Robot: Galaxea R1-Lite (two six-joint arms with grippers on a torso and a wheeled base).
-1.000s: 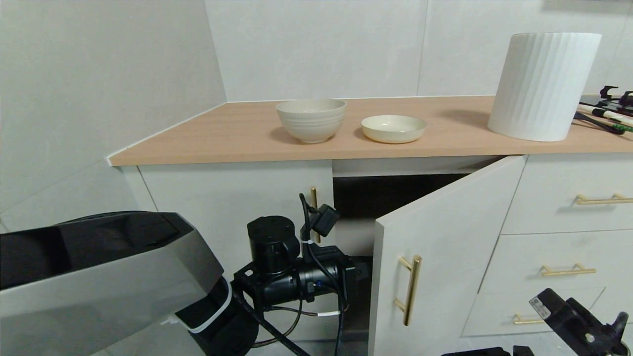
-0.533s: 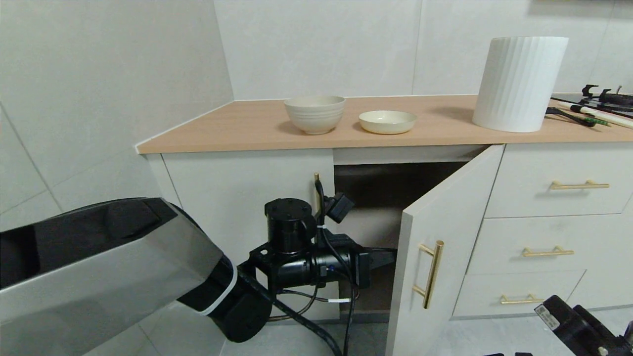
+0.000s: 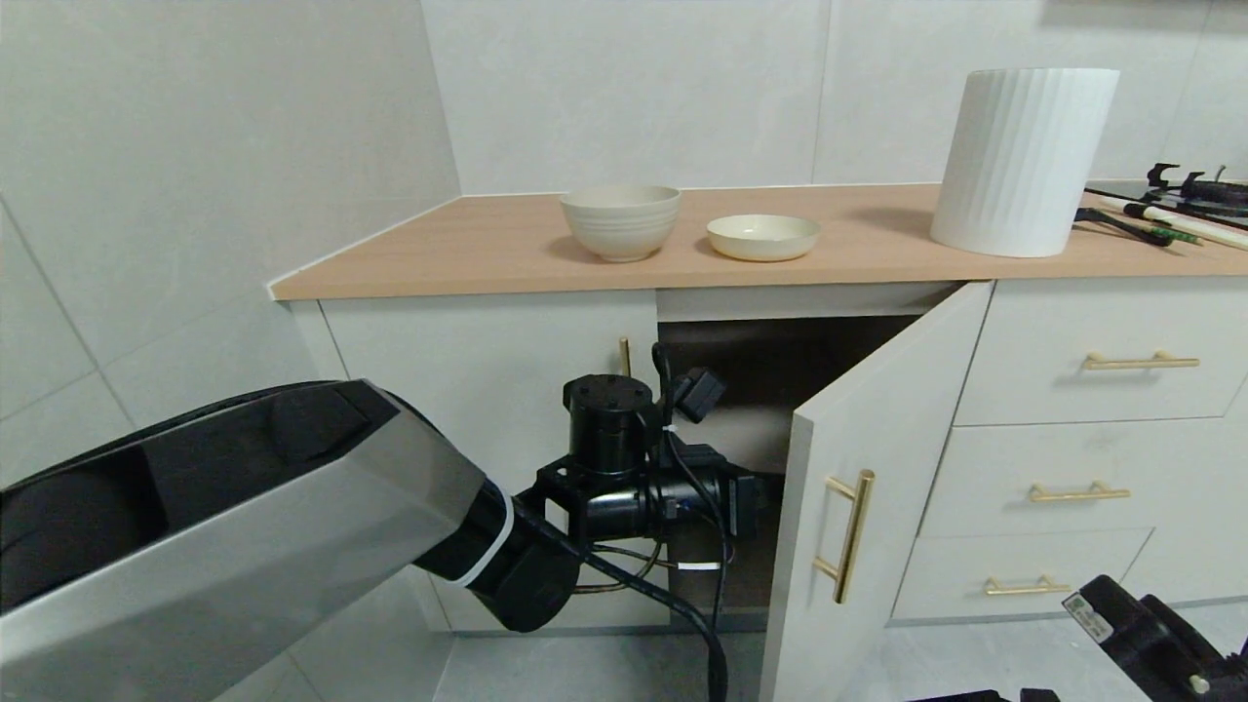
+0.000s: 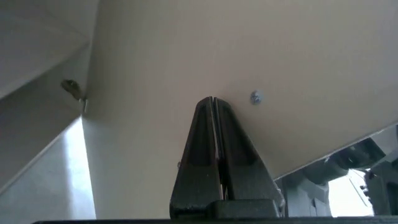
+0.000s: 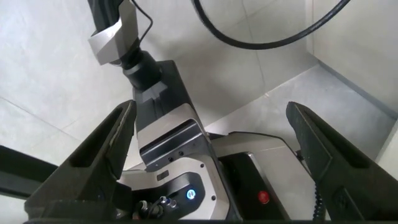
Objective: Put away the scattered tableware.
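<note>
On the wooden countertop, at about 12 o'clock in the head view, the bowl and the shallow dish both sit upright, mouths up. The dish is at 3 o'clock of the bowl, near it but apart, w/ a strip of bare wood between. Both sit mid-depth, back from the front edge. There is open counter toward 9 o'clock as far as the wall corner. At 3 o'clock a tall white ribbed container stands well apart, w/ dark utensils beyond it.

Below the dish the cabinet door stands swung out, hinge side at 3 o'clock, gold handle facing out. That leaves a dark cabinet opening under the counter. Drawers are at 3 o'clock of it.

The left arm reaches across at 6 o'clock, wrist at the opening, fingertips hidden behind the door edge. The left wrist view gives what that hides: left gripper clenched, fingers pressed flat together w/ nothing between. They point at a pale panel w/ a small screw head; can't tell if they touch it.

The right gripper is low at 5 o'clock in the head view. Its own view shows the fingers spread wide, holding nothing, over grey floor.
</note>
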